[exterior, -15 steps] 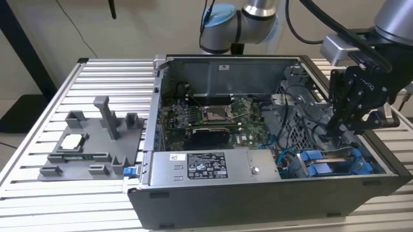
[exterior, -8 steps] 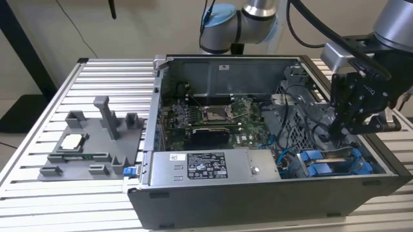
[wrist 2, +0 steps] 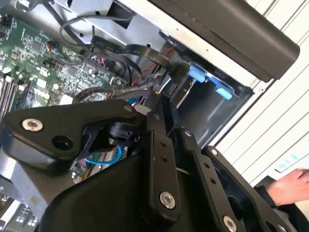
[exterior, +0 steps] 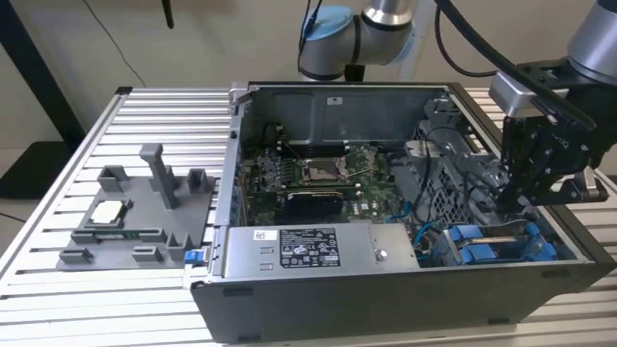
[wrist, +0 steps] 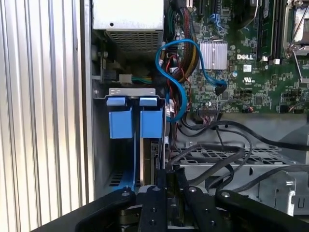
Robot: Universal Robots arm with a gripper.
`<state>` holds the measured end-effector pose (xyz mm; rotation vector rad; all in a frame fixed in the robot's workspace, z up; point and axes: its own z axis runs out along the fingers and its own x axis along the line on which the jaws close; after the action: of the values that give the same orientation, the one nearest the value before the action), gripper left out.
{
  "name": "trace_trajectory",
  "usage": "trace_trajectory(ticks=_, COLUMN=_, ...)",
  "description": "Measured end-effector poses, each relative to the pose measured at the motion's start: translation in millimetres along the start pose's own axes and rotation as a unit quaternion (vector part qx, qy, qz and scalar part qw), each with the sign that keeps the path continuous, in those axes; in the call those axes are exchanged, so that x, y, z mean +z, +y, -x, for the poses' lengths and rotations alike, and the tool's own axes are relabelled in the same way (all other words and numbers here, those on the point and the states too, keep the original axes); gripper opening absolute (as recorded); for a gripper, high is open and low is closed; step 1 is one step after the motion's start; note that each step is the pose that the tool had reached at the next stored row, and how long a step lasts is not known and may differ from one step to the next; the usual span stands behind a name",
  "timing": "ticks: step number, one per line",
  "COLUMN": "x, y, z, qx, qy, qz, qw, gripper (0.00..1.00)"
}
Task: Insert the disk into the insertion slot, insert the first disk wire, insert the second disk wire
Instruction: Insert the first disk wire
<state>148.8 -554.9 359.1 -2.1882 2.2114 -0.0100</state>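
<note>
Jaws seem pressed nearly together; our gripper (wrist: 167,180) is close to the silver rectangular disk in its blue plastic frame (wrist: 152,154). We judge it stiff, weighty and fragile, best held by the frame edges.

We look into an open computer case (wrist: 87,96) lying on a ribbed metal table (wrist: 38,116). Two blue-fronted carriers stand side by side in the drive bay: the disk (wrist: 151,130), on edge in its slot, and the other carrier (wrist: 119,123) between it and the case wall. The black gripper (wrist: 169,180) sits at the disk's near edge. A blue cable (wrist: 186,42) loops from beside the disk onto the green motherboard (wrist: 251,58). Black cables (wrist: 227,145) drape over a grey metal bracket (wrist: 231,157). A silver power supply (wrist: 128,19) lies beyond the carriers.
</note>
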Motion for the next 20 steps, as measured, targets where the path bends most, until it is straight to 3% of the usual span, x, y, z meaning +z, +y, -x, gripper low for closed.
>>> trace_trajectory(ticks=5, x=1.7, y=-1.1, z=-0.1, qx=0.0, qy=0.0027, qz=0.0024, qw=1.0, gripper=0.19)
trace_trajectory(ticks=12, x=6.1, y=-4.2, z=-1.6, qx=0.0, qy=0.0035, qz=0.0046, qw=1.0, gripper=0.19)
trace_trajectory(ticks=20, x=9.5, y=-5.6, z=-2.7, qx=0.0, qy=0.0108, qz=0.0056, qw=0.9999, gripper=0.19)
